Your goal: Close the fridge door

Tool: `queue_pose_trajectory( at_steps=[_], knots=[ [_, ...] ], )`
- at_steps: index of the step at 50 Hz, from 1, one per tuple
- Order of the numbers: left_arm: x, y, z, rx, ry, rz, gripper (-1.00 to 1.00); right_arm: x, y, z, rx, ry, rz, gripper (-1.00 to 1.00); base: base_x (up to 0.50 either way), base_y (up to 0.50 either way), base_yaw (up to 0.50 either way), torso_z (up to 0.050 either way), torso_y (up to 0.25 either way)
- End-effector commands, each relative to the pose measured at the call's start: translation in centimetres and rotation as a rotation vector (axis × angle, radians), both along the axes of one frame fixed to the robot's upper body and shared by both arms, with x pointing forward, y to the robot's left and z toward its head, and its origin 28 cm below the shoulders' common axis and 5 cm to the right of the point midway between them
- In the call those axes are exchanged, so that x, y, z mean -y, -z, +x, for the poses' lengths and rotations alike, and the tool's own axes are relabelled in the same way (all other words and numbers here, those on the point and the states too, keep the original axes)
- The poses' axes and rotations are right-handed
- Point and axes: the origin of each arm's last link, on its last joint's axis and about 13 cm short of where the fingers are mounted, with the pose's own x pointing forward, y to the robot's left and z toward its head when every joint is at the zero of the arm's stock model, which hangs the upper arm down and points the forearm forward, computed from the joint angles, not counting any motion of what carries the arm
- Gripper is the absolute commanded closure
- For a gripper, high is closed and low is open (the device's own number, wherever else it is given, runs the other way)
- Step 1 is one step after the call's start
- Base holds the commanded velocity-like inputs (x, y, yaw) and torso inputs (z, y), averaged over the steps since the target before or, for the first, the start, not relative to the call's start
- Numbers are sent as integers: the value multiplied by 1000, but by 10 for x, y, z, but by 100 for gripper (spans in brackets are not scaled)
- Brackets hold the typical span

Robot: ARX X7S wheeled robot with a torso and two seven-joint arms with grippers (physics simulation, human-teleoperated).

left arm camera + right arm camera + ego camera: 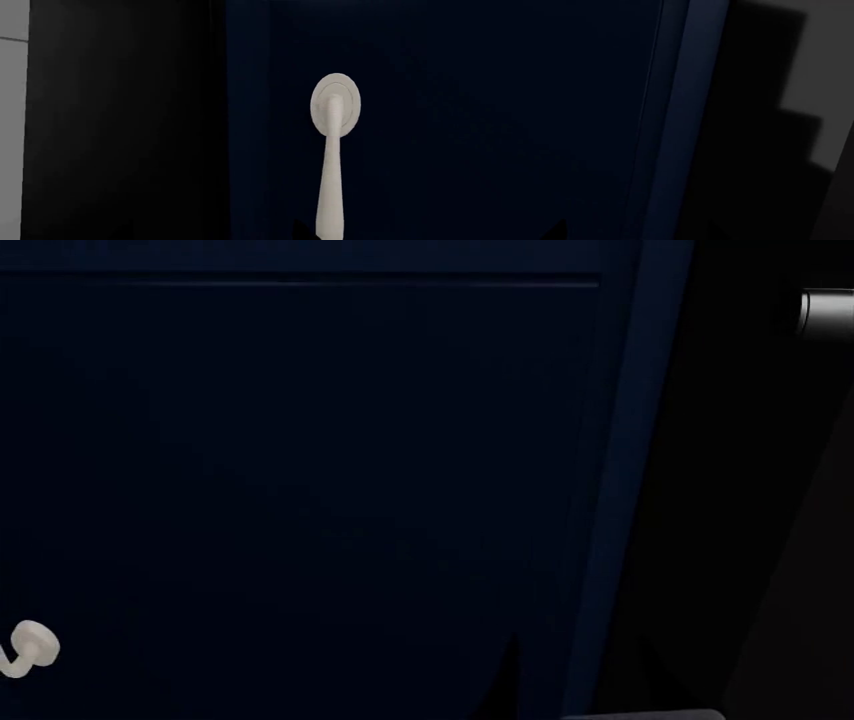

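Head view: dark navy cabinet door panel [307,490] fills frame, white curled handle [27,648] at lower left. Black surface [747,540] to right, possibly glossy black fridge door, cannot tell. Left wrist view: white handle against navy panel. Gripper fingers barely visible; grip state unknown.

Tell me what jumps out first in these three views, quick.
The white curled handle on its round base stands out against the navy cabinet door in the left wrist view, beside a black panel. In the head view the same kind of handle peeks in at the lower left of a big navy door. Most everything else is dark; gripper fingers barely show.
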Motion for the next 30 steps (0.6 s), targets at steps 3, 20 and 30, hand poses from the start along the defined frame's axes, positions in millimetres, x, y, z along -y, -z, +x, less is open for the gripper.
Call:
queue_pose_trajectory(
  at_steps=[3, 20, 30],
  knots=[
    [-77, -20, -16, -8, -394, 31, -100, -1, -5, -1, 22, -20, -19, -100, 0, 2, 1, 0, 0],
    [-129, -80, -3, -99, -607, 34, -100, -2, -11, -5, 59, -43, -23, -100, 2, 8, 7, 0, 0],
    [-138, -124, 22, -50, -664, 151, -100, -4, -11, -8, 66, -61, -32, -100, 0, 1, 0, 0, 0]
  ],
)
